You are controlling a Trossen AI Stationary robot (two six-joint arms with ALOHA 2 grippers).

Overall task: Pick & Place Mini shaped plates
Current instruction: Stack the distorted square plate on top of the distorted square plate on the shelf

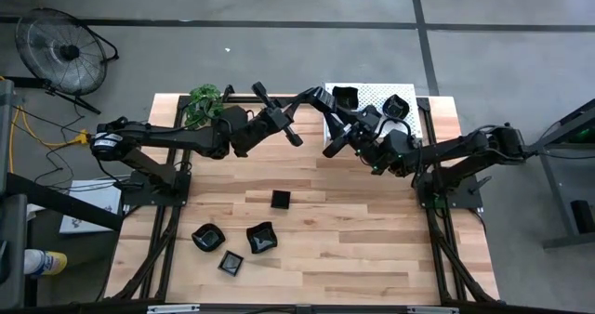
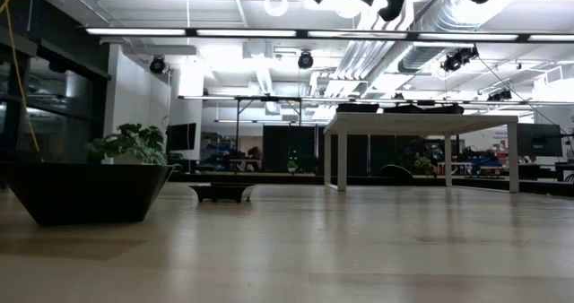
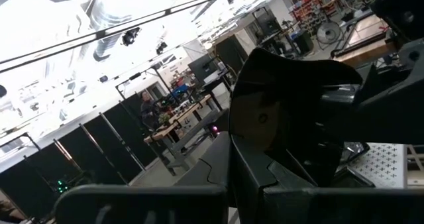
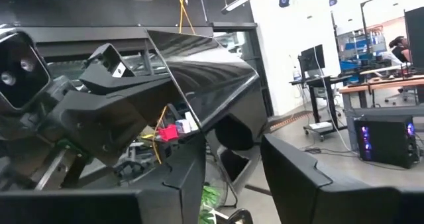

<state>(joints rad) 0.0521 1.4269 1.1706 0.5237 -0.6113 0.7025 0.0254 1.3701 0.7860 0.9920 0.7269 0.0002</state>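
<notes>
I note the pale butcher-block wooden table [image 1: 372, 249], smooth, faintly sheened; small black mini shaped plates [image 1: 261, 239] read glossy, reflecting ceiling lights; the white perforated flat rack [image 1: 372, 93] looks matt; dark arm casings look plastic

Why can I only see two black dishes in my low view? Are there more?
Observer: Yes. From above, four mini plates lie on the near part of the table, and two more sit on the white rack.
Operator: What are the arms doing up there?
Observer: The left gripper is shut on a black plate, held in the air beside the rack.
Operator: And the other arm?
Observer: The right gripper faces that plate, fingers apart.
</notes>
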